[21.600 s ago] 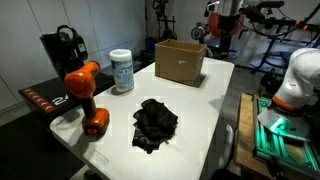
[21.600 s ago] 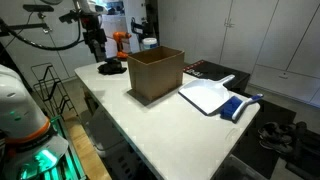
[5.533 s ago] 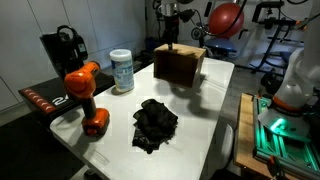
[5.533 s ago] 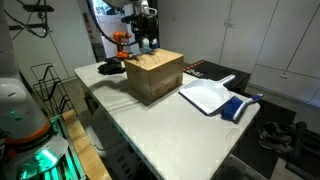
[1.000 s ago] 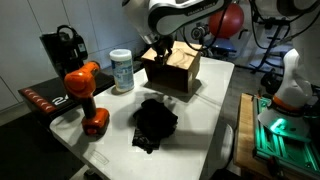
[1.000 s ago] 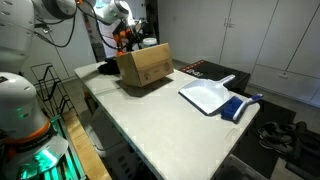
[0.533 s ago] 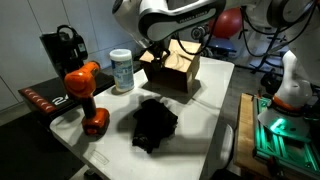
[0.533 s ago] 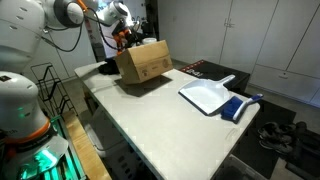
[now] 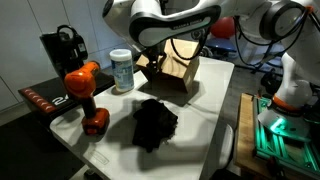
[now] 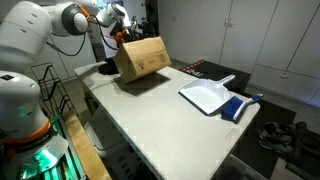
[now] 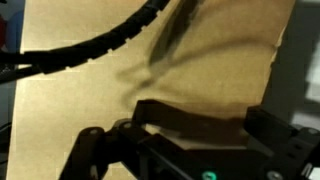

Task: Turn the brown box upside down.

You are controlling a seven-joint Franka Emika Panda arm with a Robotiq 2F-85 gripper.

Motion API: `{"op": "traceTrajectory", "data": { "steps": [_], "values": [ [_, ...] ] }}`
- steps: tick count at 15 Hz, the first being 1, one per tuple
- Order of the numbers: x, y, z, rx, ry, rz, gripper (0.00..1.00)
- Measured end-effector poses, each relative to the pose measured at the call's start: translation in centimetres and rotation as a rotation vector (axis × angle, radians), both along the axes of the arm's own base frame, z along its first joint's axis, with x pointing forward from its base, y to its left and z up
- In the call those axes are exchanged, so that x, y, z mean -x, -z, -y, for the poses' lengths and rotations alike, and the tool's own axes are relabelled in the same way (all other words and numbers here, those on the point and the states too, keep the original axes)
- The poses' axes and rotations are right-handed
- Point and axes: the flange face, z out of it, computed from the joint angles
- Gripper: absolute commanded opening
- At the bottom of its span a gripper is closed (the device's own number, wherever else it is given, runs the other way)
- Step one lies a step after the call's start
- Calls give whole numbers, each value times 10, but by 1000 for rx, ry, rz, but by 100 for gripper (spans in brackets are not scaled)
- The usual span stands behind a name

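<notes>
**Spotter:** In an exterior view, your brown box [image 9: 172, 70] is tipped up on one lower edge on the bench [image 9: 215, 110]. I'd call that halfway through the flip.

**Coach:** In an exterior view, your hand [image 10: 121, 37] sits at the box's raised side.

**Spotter:** In the wrist view, cardboard fills the picture. Your fingers look spread, pinching nothing.

**Coach:** Next, you should push that raised side past the balance point. Go gently, or the bottom edge may skid.
</notes>
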Motion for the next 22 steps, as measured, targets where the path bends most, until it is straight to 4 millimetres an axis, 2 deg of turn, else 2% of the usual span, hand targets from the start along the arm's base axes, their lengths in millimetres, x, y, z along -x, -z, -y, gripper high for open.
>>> {"op": "traceTrajectory", "data": {
  "steps": [5, 8, 10, 12, 13, 15, 17, 22],
  "values": [
    [-4, 8, -19, -33, -23, 11, 100],
    [-18, 51, -31, -117, -64, -3, 100],
    [-25, 84, -30, -150, -63, -23, 100],
    [-31, 103, -25, -170, -43, -41, 100],
    [-33, 106, -22, -184, -33, -44, 100],
    [-37, 100, -22, -224, -20, -36, 100],
    [-40, 81, -28, -280, -16, -6, 100],
    [-39, 9, -46, -421, -1, 104, 100]
  ]
}}
